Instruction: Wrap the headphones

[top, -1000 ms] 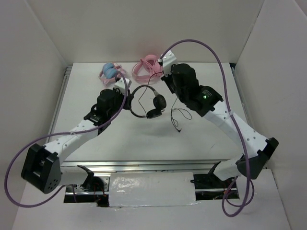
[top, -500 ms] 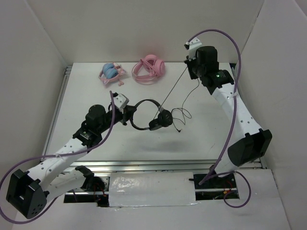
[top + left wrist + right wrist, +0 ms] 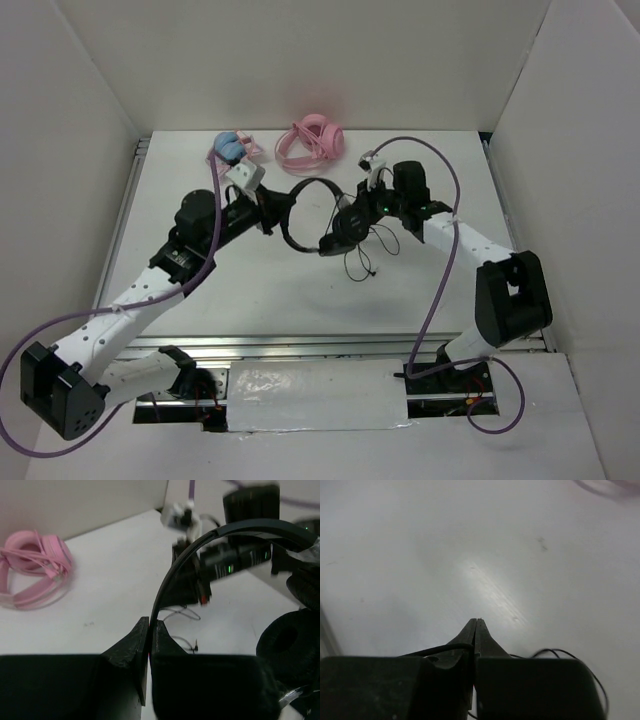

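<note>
The black headphones (image 3: 312, 181) hang above the middle of the table. My left gripper (image 3: 268, 212) is shut on their thin headband (image 3: 165, 580), which arcs up and right from the pinched fingertips (image 3: 150, 622). One round earcup (image 3: 287, 640) hangs at the right of the left wrist view. My right gripper (image 3: 354, 216) sits right beside the earcups. It is shut on the thin black cable (image 3: 440, 650), which runs into its jaws just behind the tips (image 3: 476, 622). Loose cable loops (image 3: 358, 262) dangle onto the table below the earcups.
All-pink headphones (image 3: 310, 143) lie at the back centre, also seen in the left wrist view (image 3: 35, 565). Pink headphones with blue earcups (image 3: 232, 150) lie at the back left. White walls close in the table on three sides.
My right arm swung from the back right corner down and left to the earcups, bringing the cable with it. The left gripper carried the headphones up and slightly right.
</note>
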Controlling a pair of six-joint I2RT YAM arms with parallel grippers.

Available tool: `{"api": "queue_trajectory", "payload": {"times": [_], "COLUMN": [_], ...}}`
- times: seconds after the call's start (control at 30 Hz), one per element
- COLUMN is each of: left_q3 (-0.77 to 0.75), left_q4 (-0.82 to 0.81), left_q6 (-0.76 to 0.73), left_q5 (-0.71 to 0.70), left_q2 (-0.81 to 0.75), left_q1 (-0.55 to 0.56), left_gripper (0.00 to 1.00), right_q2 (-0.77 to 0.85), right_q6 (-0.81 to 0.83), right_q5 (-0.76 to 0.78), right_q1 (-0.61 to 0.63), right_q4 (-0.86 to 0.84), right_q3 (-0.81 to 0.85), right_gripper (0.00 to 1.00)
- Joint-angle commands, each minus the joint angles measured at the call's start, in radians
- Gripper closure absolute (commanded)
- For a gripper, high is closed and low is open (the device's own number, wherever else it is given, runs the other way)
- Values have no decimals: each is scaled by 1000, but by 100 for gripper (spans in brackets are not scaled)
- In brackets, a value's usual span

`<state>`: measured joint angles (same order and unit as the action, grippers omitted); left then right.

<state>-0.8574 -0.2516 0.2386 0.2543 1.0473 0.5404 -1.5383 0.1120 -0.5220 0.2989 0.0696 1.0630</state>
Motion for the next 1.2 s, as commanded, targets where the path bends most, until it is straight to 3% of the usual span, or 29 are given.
{"api": "queue_trajectory", "payload": {"times": [0.0, 0.17, 0.2, 0.3, 0.43, 0.63, 0.73, 0.8, 0.87, 0.93, 1.1, 1.17], "left_q3": [-182, -326, -347, -419, -554, -724, -857, -910, -968, -1017, -1101, -1099], "left_q4": [-54, -11, 6, 20, 92, 169, 221, 248, 249, 249, 235, 207], "left_q6": [129, 189, 189, 197, 185, 156, 136, 117, 111, 90, 8, -22], "left_q5": [-81, -226, -234, -244, -237, -248, -384, -433, -490, -544, -798, -875], "left_q2": [35, 74, 76, 86, 97, 114, 147, 193, 239, 269, 379, 417], "left_q1": [3, 4, 4, 4, 16, 27, 30, 30, 30, 30, 27, 17], "left_gripper": [100, 100, 100, 100, 100, 100, 100, 100, 100, 100, 100, 100], "right_q2": [37, 50, 49, 14, -144, -414, -454, -444, -437, -433, -291, -169], "right_q6": [-110, -250, -270, -305, -331, -509, -581, -566, -534, -535, -552, -545], "right_q5": [-214, -199, -211, -201, -219, -231, -276, -280, -311, -374, -336, -311], "right_q1": [68, 150, 170, 200, 217, 224, 246, 270, 324, 354, 423, 445], "right_q4": [-379, -696, -823, -992, -1063, -1202, -1241, -1266, -1242, -1215, -1344, -1300], "right_q3": [-64, -168, -184, -204, -97, 152, 178, 100, 49, 16, -292, -421], "right_gripper": [100, 96, 95, 81, 59, 50, 49, 50, 56, 82, 95, 100]}}
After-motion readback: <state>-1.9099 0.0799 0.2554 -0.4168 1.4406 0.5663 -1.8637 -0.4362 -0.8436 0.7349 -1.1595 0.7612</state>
